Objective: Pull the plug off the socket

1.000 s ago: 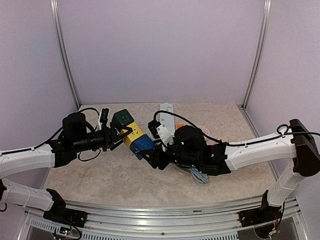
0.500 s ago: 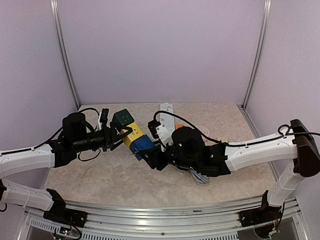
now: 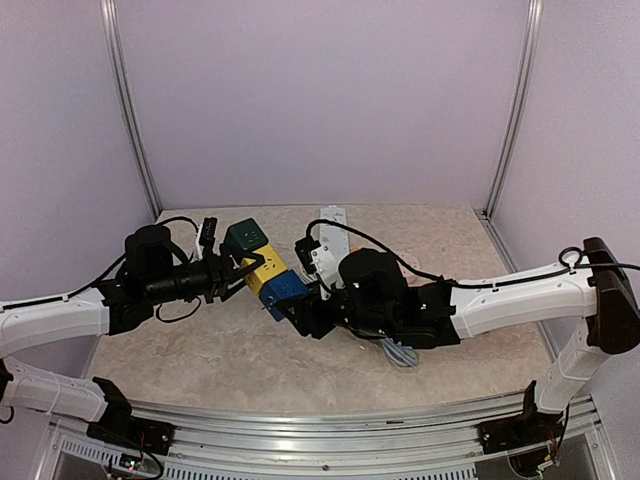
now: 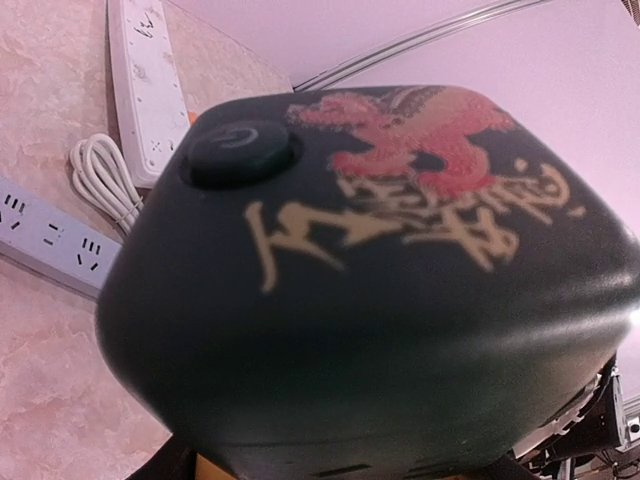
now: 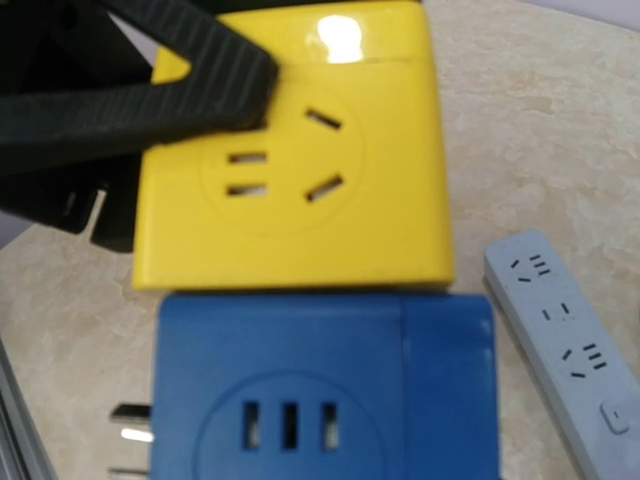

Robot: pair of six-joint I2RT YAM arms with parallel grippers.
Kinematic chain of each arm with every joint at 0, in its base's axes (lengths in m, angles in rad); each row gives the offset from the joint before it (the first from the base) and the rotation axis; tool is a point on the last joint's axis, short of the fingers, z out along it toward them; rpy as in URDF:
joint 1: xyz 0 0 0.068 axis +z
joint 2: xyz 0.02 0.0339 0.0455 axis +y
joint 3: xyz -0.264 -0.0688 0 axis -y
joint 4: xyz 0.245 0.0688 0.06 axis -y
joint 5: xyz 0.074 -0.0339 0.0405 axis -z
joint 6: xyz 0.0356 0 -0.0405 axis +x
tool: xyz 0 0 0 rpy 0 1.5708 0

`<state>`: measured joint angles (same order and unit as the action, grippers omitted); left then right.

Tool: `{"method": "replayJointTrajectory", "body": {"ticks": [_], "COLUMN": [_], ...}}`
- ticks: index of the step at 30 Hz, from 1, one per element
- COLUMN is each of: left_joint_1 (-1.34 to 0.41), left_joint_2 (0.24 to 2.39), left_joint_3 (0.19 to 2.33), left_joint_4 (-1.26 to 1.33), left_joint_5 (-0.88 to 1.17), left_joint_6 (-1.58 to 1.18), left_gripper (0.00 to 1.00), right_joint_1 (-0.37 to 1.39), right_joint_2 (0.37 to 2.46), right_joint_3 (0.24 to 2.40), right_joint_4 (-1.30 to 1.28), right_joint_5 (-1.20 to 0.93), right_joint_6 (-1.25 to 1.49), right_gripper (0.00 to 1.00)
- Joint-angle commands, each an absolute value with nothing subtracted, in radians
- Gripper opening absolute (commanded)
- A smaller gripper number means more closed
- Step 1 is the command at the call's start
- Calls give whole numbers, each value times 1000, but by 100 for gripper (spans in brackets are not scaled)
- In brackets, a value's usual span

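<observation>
- Left claw [image 3: 236, 272] clamps the yellow cube [image 5: 300, 150]; blue cube [image 5: 320, 380] flush against it, unseparated
- Right claw [image 3: 303, 312] at the blue cube, grip impossible to tell; the pull is not yet done

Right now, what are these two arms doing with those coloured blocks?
They are working on a row of three plug-in socket cubes between them. The left gripper clamps the yellow cube, which has a green cube next to it. The right gripper appears to grip the blue cube. The blue cube sits flush against the yellow one, so they are not apart yet. Power strips lie on the table behind.
</observation>
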<state>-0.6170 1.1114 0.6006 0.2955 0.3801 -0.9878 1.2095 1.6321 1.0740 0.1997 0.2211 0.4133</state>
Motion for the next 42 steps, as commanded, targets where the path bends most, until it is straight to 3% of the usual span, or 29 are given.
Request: {"method": "replayJointTrajectory", "body": {"ticks": [1,19,32,42], "left_joint_1": [-580,-558,-557,-557], "left_joint_2": [1099,1111,1079,1067], "left_joint_3": [618,630,618,615], "left_joint_4": [274,257,246,238], "left_joint_5": [266,292,260,254], "left_joint_6": [-918,-916,-918,-915], "left_gripper": [35,35,35,35], "right_joint_1": [1176,1228,1207,1144], "right_joint_2": [1572,1516,1541,1578], "right_joint_3": [1045,966,1050,1068], "right_joint_4": [232,361,175,85], "right_joint_5": [269,-35,272,268], "right_joint_6": [424,146,332,479], "right_gripper": [0,0,0,0]}}
